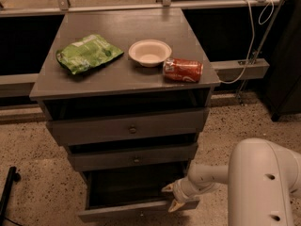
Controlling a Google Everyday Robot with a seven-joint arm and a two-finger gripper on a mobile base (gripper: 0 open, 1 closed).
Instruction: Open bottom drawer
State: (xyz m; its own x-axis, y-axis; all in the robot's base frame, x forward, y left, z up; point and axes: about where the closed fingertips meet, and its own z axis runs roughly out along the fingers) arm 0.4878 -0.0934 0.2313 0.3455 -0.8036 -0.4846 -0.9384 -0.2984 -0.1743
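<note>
Bottom drawer [127, 212] partly out; rigid wood, likely slides easily. Gripper [171, 197] at right front lip, fingers spread.

No legible text anywhere. Red can [183, 70], right side of the cabinet top [113, 78]: print unreadable. Green bag [88, 53], left side: same. Gripper [168, 197] sits at the right end of the bottom drawer [131, 211] front, fingers spread.

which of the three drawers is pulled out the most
The bottom drawer: its front juts out past the top drawer and middle drawer, showing its dark inside. The gripper is at its right front corner.
</note>
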